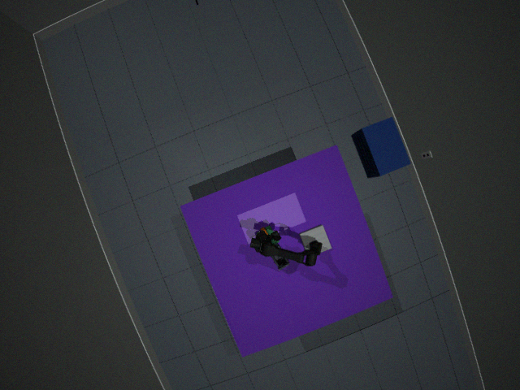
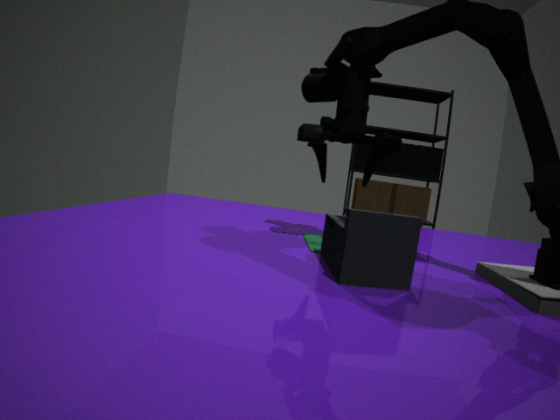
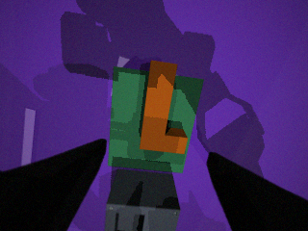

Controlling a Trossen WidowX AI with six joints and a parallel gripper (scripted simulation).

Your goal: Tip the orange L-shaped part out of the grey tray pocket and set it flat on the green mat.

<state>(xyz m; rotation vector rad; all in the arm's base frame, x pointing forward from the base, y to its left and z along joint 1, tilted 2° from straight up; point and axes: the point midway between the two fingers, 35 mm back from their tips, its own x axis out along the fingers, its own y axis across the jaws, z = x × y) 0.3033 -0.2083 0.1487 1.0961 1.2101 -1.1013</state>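
The orange L-shaped part lies on the green mat. In the wrist view its long arm points away from the tray and its far end reaches slightly past the mat's far edge. Its short foot is at the tray-side end, pointing right. It looks roughly flat, but a slight tilt cannot be ruled out; the tray hides it in the exterior view. My gripper is open and empty, well above the mat, its fingers wide to either side. The grey tray stands beside the mat.
The arm's pale base plate is on the purple table. A blue box stands on the floor beyond the table. A shelf rack with a brown carton stands behind. Arm shadows cross the mat area.
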